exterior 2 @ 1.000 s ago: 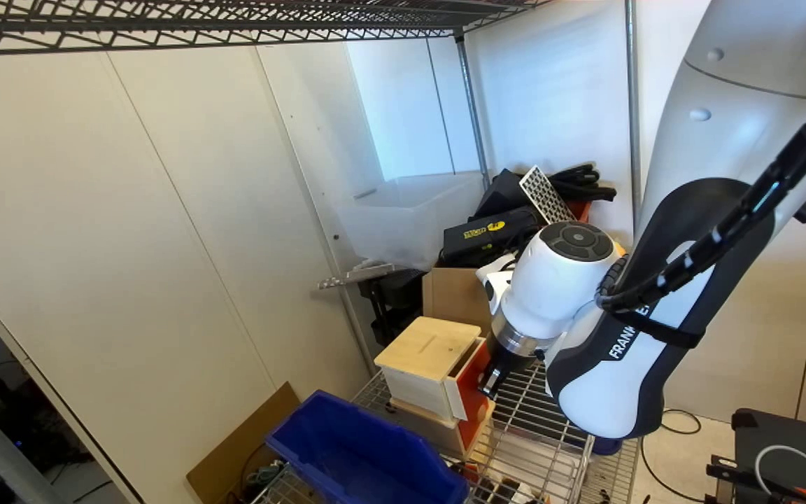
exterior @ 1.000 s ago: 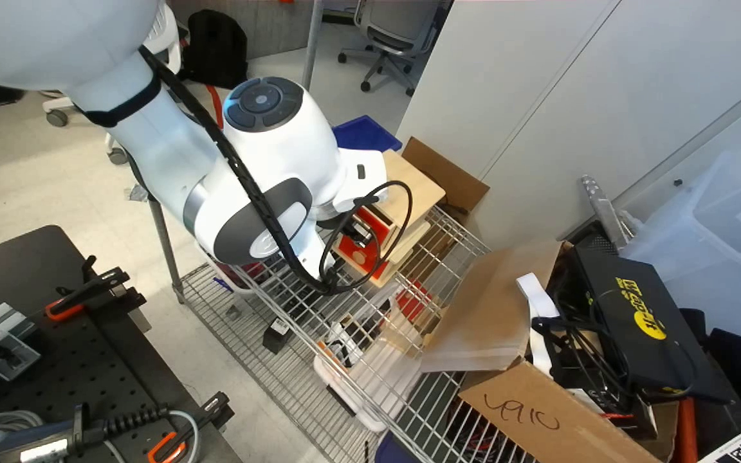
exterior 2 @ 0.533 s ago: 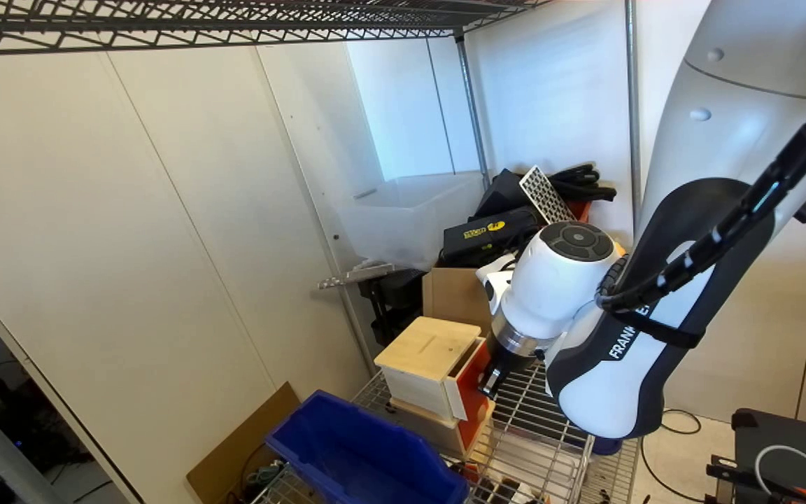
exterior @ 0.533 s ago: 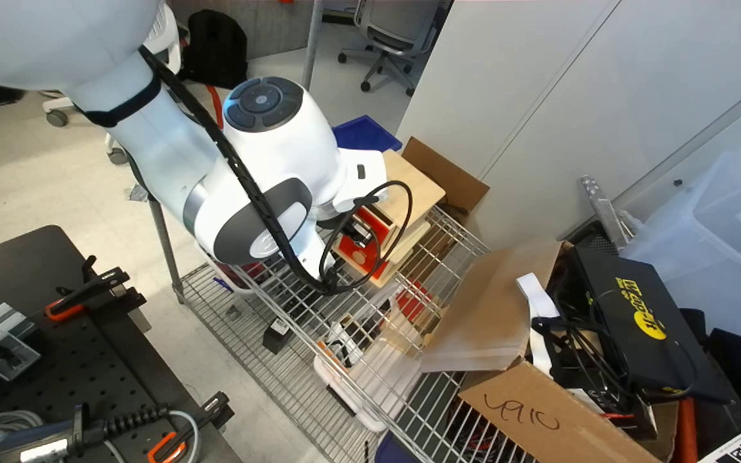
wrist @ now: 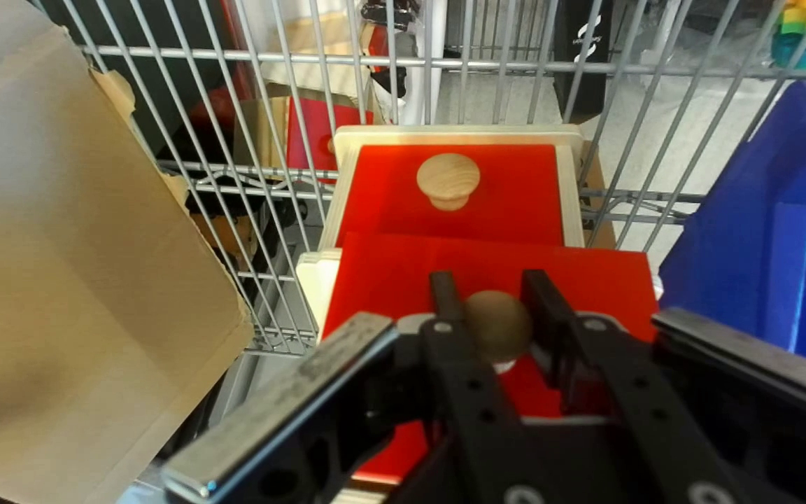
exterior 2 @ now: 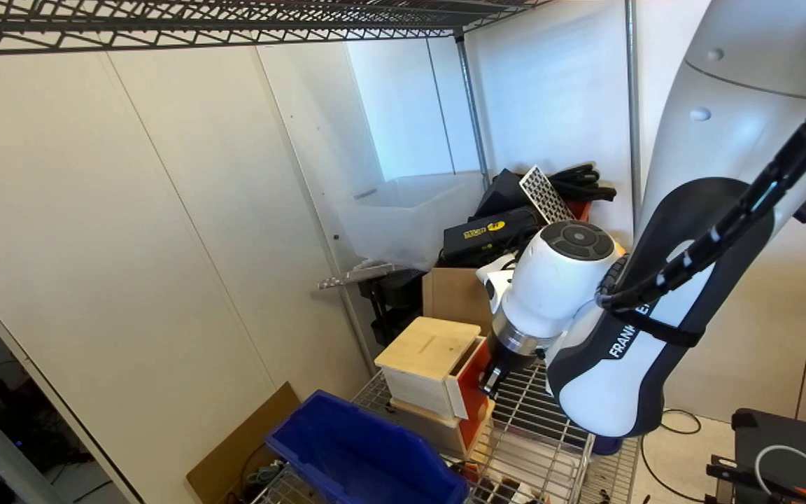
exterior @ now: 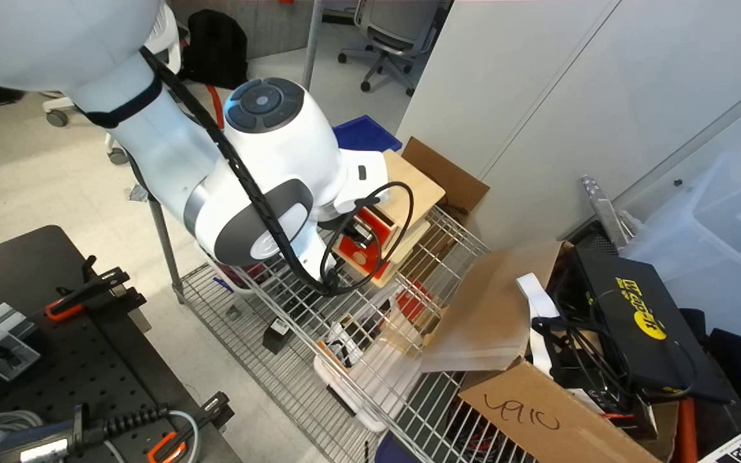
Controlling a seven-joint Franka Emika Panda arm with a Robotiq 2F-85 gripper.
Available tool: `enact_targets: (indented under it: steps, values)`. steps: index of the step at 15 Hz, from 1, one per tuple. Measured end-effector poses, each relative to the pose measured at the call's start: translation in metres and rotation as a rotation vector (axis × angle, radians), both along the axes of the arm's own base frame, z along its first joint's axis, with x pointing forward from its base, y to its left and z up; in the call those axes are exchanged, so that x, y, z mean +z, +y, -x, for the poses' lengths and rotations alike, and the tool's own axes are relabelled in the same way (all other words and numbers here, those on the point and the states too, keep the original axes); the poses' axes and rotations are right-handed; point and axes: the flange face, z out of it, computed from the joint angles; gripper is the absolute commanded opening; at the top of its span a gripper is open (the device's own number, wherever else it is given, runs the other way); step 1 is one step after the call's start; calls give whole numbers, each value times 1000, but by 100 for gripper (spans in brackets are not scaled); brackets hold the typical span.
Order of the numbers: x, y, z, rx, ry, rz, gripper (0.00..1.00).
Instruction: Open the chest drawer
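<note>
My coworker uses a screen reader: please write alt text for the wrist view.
Black fingers grip the wooden knob of a red drawer front. Another knobbed red front shows higher in frame, with cardboard left and a blue bin right.

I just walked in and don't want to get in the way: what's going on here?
A white robot arm has its black, two-fingered gripper closed on the round wooden knob of the red-fronted upper drawer in a small, box-shaped plywood chest. That drawer stands partly open; the red-fronted lower drawer looks shut. The chest sits on a metal wire shelf, beside a blue plastic bin.
</note>
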Motion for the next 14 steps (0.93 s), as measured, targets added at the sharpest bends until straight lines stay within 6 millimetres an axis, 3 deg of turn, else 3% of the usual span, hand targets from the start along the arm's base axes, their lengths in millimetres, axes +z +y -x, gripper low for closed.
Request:
enact_targets:
  steps: [14]
  values:
    - [1,-12,1,-19,-2,5,7]
